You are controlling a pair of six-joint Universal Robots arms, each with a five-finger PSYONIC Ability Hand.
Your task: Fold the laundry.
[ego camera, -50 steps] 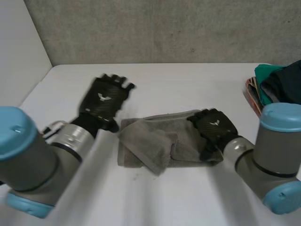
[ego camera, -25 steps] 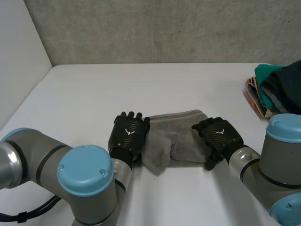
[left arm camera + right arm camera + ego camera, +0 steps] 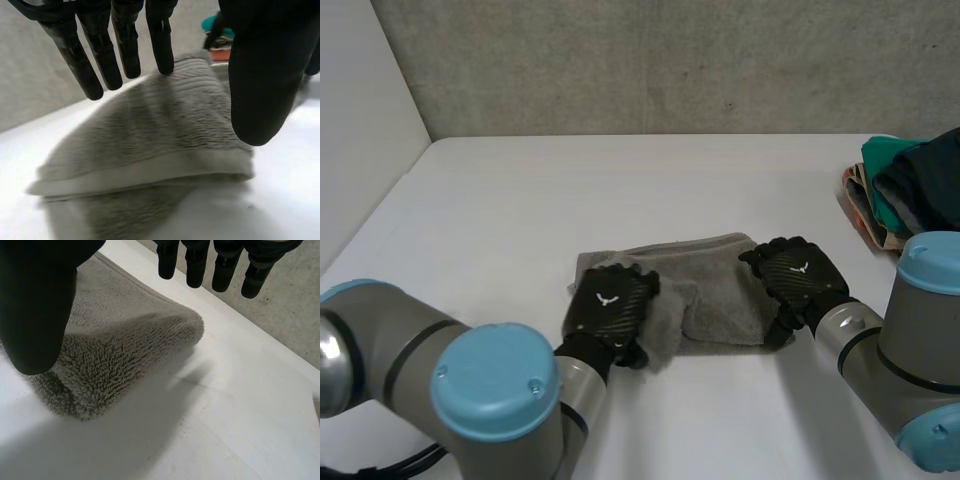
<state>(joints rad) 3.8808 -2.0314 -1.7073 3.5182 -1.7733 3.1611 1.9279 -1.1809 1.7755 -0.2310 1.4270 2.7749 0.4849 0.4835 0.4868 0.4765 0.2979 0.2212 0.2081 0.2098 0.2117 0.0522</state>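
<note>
A grey towel (image 3: 715,285) lies folded and rumpled in the middle of the white table (image 3: 520,200). My left hand (image 3: 610,305) moves palm down just over its left part, close to the near edge. In the left wrist view its straight fingers (image 3: 125,47) hang spread over the towel (image 3: 150,130), the thumb (image 3: 260,75) apart from them, above a folded edge. My right hand (image 3: 798,280) sits at the towel's right end. There its fingers (image 3: 195,260) are straight above the table and a rounded towel corner (image 3: 115,340) lies under the palm. Neither hand grips the cloth.
A pile of teal, dark and striped clothes (image 3: 905,190) lies at the table's right edge, also seen past my left hand as the pile (image 3: 220,35). A grey wall (image 3: 670,60) backs the table. The table's left edge runs diagonally at the far left.
My left hand has come down from the air beyond the towel's left end and now moves just over its left part, fingers a little more bent. The right hand has edged along the towel's right end.
</note>
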